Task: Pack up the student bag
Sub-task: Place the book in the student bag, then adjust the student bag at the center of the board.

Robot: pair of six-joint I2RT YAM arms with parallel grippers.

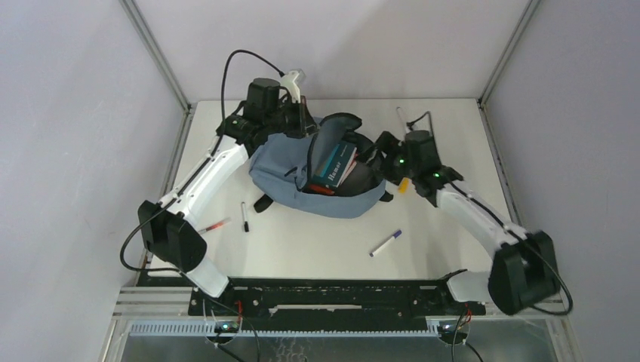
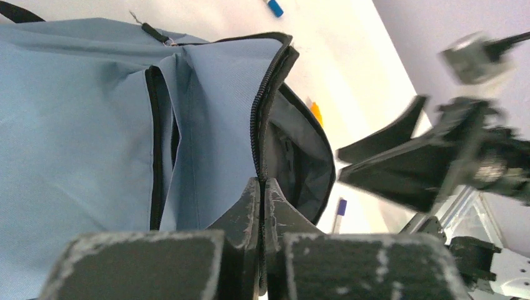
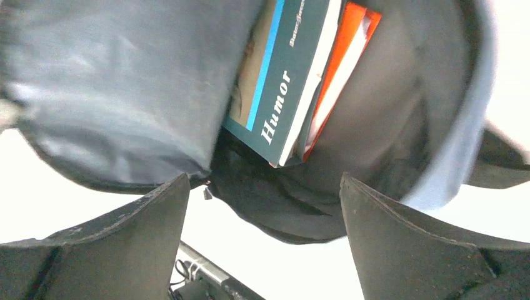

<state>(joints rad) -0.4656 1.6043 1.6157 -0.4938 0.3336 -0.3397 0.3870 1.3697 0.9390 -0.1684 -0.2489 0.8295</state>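
The left gripper [image 2: 261, 187] is clamped on the zipper rim of the bag [image 1: 281, 172], at the far-left edge of the main opening, and holds that edge raised. The bag lies mid-table [image 1: 317, 241] with its opening facing the right arm.

The fabric is soft and limp. Judging by the sag, it collapses wherever it is unsupported, so the rim needs support during loading. The best hold points are probably the stitched zipper rim or the black straps. The flat panels would likely bunch and slip.

A teal book [image 3: 287, 75] and an orange book [image 3: 344, 56] sit inside, adding weight and some stiffness.

The right gripper [image 3: 262, 187] has its jaws spread wide and empty at the mouth of the bag. A pen [image 1: 385, 243] lies on the table toward the right arm.
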